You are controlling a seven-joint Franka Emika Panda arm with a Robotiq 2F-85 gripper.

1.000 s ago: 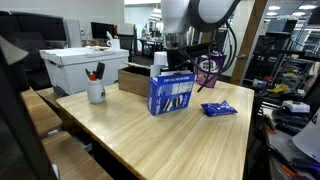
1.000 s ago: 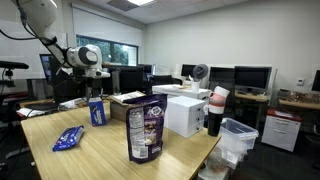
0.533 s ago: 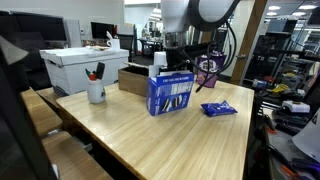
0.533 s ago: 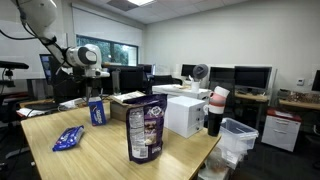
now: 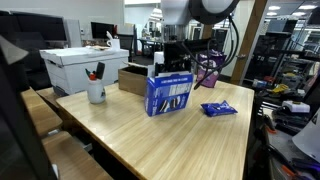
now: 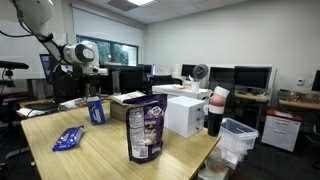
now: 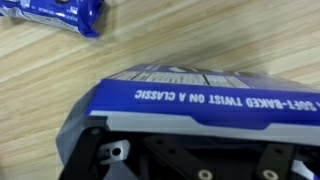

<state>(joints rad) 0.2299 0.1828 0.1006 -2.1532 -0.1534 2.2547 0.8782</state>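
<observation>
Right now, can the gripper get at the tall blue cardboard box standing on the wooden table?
Probably yes: the gripper hangs right above the tall blue cardboard box, with nothing visible between them.

Blue box under the arm on the wooden tabletop point(image 5: 150, 135)

The blue box point(image 5: 169, 94) stands upright; a blue packet point(image 5: 218, 109) lies near, a white mug point(image 5: 96, 92) well apart.

Wooden table point(image 5: 130, 135). White mug point(image 5: 96, 93) with dark utensils stands near one edge. White box point(image 5: 85, 65) and brown cardboard box point(image 5: 133, 79) at far side. Flat blue packet point(image 5: 218, 109) lies apart. Dark snack bag point(image 6: 145, 130) upright in an exterior view.
</observation>
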